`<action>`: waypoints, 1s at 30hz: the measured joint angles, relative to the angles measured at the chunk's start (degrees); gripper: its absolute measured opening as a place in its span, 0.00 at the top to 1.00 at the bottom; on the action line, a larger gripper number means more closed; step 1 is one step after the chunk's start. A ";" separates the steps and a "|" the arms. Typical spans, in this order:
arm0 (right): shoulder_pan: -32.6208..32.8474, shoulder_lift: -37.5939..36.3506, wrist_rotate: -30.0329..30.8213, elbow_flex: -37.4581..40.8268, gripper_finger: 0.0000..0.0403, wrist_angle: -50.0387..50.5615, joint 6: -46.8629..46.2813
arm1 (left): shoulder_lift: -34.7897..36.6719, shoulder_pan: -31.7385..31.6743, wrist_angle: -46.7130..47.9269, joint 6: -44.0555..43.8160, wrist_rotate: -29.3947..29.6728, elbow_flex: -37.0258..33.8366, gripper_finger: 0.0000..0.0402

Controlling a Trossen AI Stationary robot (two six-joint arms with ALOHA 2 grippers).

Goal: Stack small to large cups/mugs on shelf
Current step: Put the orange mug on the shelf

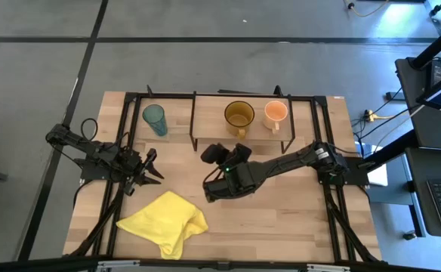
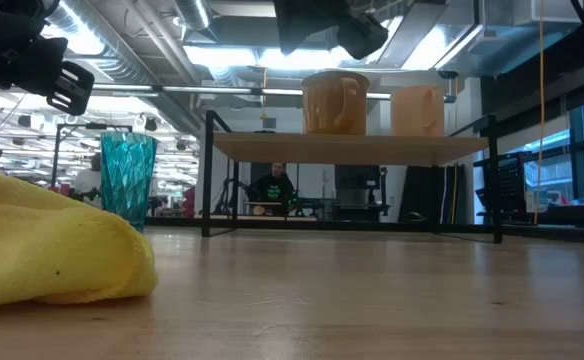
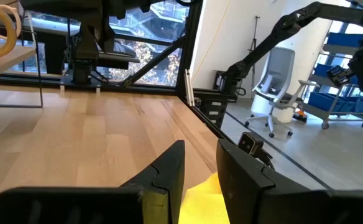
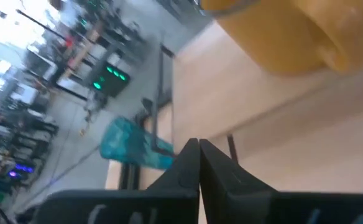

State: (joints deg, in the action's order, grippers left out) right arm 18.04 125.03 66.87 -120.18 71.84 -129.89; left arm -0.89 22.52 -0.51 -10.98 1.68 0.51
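The teal tumbler (image 1: 155,119) stands upright on the tabletop, left of the shelf (image 2: 352,148); it also shows in the low view (image 2: 127,180). The amber-yellow mug (image 1: 239,115) and the pale-orange mug (image 1: 276,113) stand side by side on the shelf plank. My right gripper (image 1: 232,151) is shut and empty, in the air just near of the shelf, in front of the amber mug (image 4: 275,31). My left gripper (image 1: 154,168) is open and empty, near of the tumbler, above the table.
A crumpled yellow cloth (image 1: 164,221) lies on the table near the front edge, left of centre. A black metal frame (image 1: 130,106) runs around the tabletop. Bare wood (image 1: 281,204) lies between the shelf and the near edge.
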 joint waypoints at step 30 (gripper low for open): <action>-3.32 -0.09 3.52 -0.41 0.99 -13.08 9.50 | 0.00 0.00 0.00 0.00 0.00 0.00 0.78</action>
State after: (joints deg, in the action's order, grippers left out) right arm 14.72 124.95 70.39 -120.59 58.75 -120.39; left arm -0.89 22.52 -0.51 -10.98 1.68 0.51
